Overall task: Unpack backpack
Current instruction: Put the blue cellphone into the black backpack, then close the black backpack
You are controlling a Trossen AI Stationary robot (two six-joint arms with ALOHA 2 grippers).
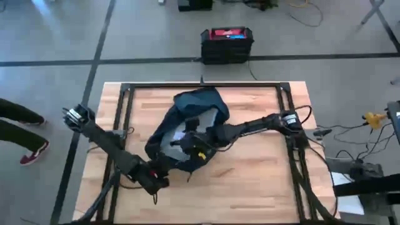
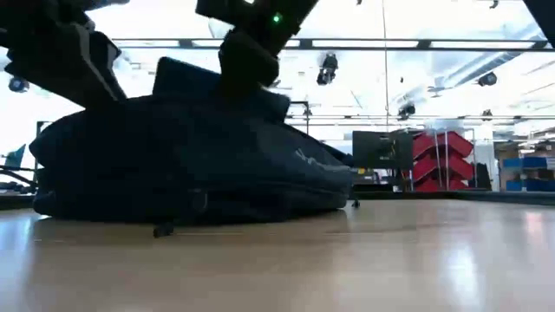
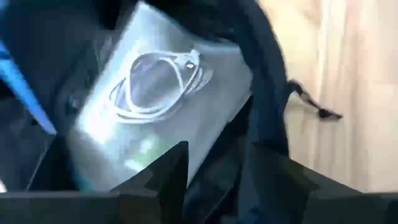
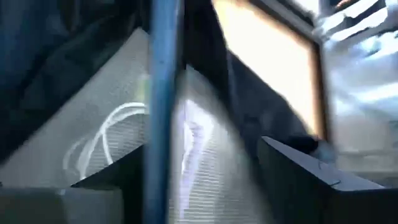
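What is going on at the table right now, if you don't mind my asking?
Both arms are working at the backpack, which lies opened on the table. The right gripper reaches into the opening from the right side, its jaws apart. The left gripper is at the near edge of the bag. Inside lies a pale flat pouch with a coiled white cable. Nothing has been taken out onto the table yet.

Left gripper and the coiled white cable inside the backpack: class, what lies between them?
Only the pale flat pouch under the cable; left wrist view shows it, inside the backpack.

Both arms converging, right fingers apart.
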